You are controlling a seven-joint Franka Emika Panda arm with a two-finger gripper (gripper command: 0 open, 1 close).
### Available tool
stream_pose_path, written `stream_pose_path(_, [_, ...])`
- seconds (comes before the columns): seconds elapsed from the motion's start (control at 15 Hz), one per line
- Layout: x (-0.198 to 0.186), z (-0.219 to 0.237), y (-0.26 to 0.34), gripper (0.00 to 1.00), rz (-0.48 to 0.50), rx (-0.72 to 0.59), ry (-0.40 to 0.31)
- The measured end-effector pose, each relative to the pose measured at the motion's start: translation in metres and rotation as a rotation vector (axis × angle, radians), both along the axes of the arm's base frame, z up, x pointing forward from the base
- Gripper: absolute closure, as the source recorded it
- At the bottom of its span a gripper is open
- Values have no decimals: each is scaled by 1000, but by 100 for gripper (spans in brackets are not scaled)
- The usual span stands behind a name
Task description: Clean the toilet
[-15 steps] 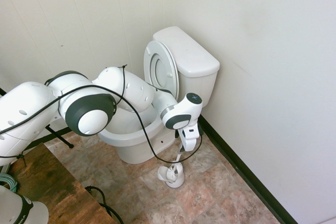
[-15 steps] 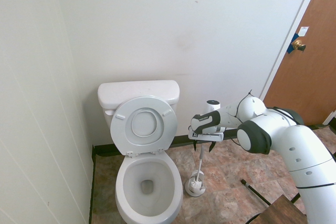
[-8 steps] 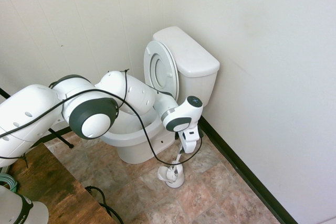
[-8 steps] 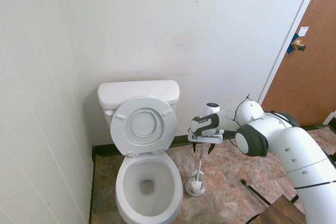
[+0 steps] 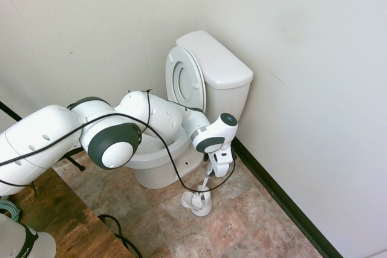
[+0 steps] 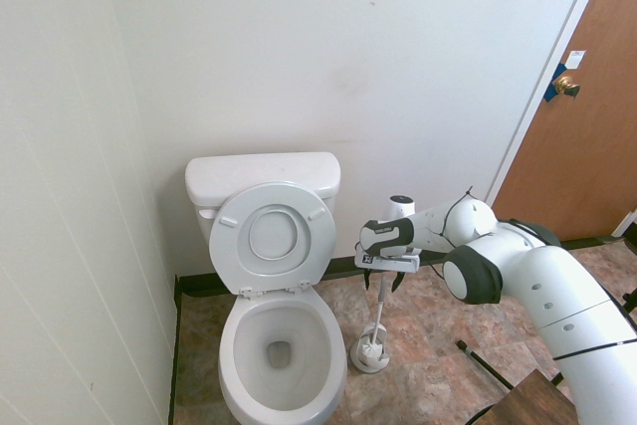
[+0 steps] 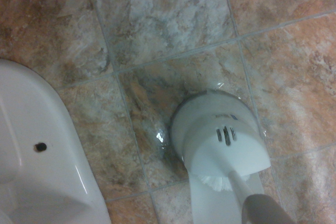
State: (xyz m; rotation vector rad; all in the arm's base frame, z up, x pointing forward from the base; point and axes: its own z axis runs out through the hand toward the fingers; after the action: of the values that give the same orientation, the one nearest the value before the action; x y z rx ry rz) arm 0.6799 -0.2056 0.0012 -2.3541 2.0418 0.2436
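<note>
Jaws stand open on the gripper (image 6: 383, 284), pointing down with the top of the brush (image 6: 378, 316) handle between them; neither outside view shows whether they touch it. One toilet (image 6: 271, 345) stands against the back wall in the corner, its seat and lid tipped up against the tank, its bowl open. One brush stands upright in one rounded holder (image 6: 368, 353) on the tiled floor (image 6: 428, 375), just beside the toilet's base. From the second outside view the bowl's inside shows, with water at the bottom and the drain hole dark; the first outside view has the arm across most of the bowl, but shows the toilet's side and pedestal (image 5: 160, 176) and the holder (image 5: 198, 202) from above. Only the second outside view takes in the one brown door (image 6: 577, 126) with its knob. Close up, the wrist view shows the holder's (image 7: 220, 140) slotted top, white bristles beneath its edge, and the pedestal's flank (image 7: 37, 156) with one small dark hole.
</note>
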Motion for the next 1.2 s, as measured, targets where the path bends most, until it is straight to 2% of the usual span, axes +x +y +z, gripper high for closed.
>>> stream_pose_path(1.0, [2,3,-7,100,4,14,13])
stream_pose_path(1.2, [-5,1,-18,100,20,-9,-21])
